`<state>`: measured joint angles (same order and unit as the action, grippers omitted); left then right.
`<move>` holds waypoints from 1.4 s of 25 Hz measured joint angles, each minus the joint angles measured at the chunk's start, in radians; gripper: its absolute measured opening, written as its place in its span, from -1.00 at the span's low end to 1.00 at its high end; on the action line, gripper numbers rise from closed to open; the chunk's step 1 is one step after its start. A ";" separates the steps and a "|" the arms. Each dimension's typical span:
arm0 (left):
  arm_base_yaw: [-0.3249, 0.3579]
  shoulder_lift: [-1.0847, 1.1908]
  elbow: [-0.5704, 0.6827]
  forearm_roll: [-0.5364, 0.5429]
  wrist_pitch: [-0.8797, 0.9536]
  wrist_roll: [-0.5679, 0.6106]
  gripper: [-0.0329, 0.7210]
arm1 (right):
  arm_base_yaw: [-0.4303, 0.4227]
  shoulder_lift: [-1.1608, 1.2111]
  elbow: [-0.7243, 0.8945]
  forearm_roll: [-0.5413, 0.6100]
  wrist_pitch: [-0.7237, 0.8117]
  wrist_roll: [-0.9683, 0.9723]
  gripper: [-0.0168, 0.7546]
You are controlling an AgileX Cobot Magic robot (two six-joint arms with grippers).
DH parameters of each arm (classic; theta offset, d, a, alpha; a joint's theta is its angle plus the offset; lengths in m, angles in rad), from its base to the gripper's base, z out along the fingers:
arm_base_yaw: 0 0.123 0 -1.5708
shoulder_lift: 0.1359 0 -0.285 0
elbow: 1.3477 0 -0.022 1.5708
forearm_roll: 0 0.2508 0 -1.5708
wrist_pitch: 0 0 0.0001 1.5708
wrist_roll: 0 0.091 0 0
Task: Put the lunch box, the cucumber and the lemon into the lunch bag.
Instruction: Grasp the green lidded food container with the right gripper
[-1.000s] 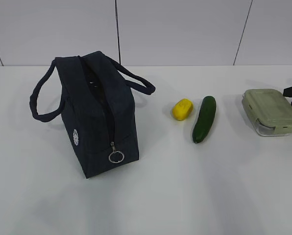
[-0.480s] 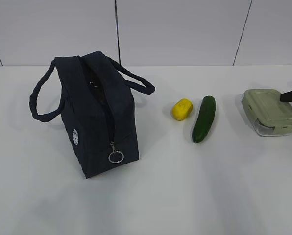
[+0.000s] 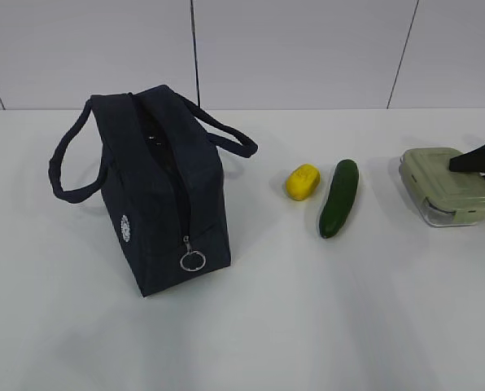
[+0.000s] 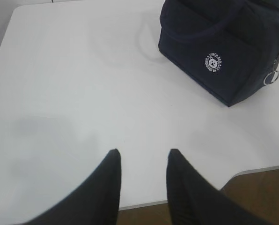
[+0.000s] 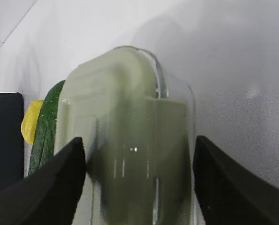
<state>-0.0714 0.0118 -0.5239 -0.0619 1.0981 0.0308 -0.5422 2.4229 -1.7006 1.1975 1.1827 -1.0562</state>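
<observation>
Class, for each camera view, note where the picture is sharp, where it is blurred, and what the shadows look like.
Exterior view: even, soft light; sharp throughout; faint shadows beside the lunch bag and cucumber. Left wrist view: bag logo crisp, the end effector fingers slightly soft, a dim shadow patch on the table. Right wrist view: the lunch box fills the lower middle of the frame, blurred from closeness.

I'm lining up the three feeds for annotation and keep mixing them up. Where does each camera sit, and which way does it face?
Exterior view: raised in front of the table, slanting down toward the wall; lunch bag, lemon, cucumber, lunch box; right pincer's tip at the edge.
Left wrist view: above the table's left part, past the open left pincer to the bag.
Right wrist view: low, over the box; open right pincer straddles it.
Shared: all show the bag.
</observation>
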 joint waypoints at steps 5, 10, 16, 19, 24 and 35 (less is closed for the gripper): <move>0.000 0.000 0.000 0.000 0.000 0.000 -0.27 | 0.003 0.000 0.000 -0.011 0.000 0.023 0.41; 0.000 0.000 0.000 0.000 0.000 0.000 -0.27 | 0.003 0.000 0.000 -0.016 0.000 0.050 0.41; 0.000 0.000 0.000 0.000 0.000 0.000 -0.27 | 0.003 0.000 0.000 -0.021 0.002 0.087 0.41; 0.000 0.000 0.000 0.000 0.000 0.000 -0.27 | 0.003 0.000 0.000 -0.026 0.002 0.105 0.41; 0.000 0.000 0.000 0.000 0.000 0.000 -0.27 | 0.003 0.000 0.000 -0.028 0.004 0.148 0.41; 0.000 0.000 0.000 0.000 0.000 0.000 -0.27 | 0.003 0.000 0.000 -0.025 0.006 0.199 0.42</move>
<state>-0.0714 0.0118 -0.5239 -0.0619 1.0981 0.0308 -0.5389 2.4229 -1.7006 1.1725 1.1885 -0.8575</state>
